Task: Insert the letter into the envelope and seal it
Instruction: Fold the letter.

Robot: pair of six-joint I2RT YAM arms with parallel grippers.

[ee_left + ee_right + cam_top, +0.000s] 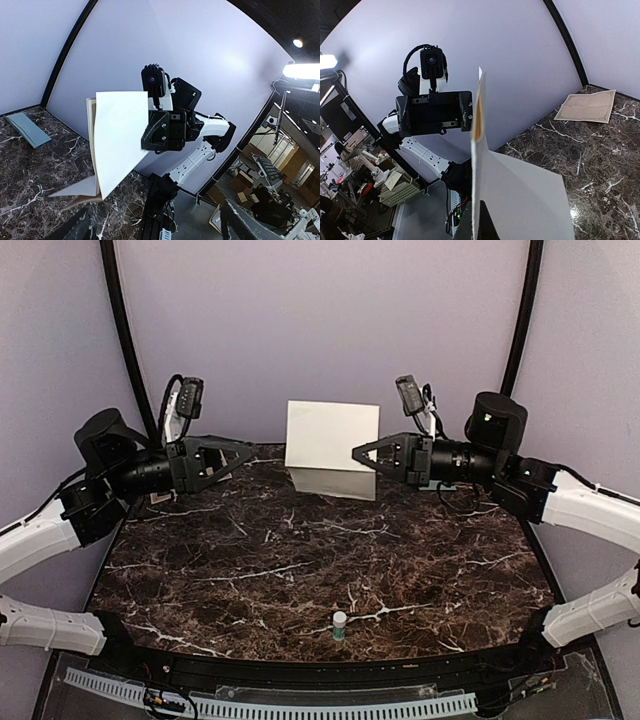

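The letter [332,440], a folded white sheet, is held up in the air above the table, its lower fold hanging well above the marble. My right gripper [357,453] is shut on the letter's right edge; in the right wrist view the letter [481,150] runs edge-on up from the shut jaws. My left gripper [243,453] is open, a short way left of the sheet and apart from it. From the left wrist I see the letter [120,140] ahead, and the pale teal envelope [27,129] lying flat on the marble at far left. It is partly hidden in the top view.
A small white glue stick [340,625] stands near the front edge, at the middle. A tan creased paper sheet [585,106] lies flat at the back left of the table. Purple walls and black corner posts close in the back and sides.
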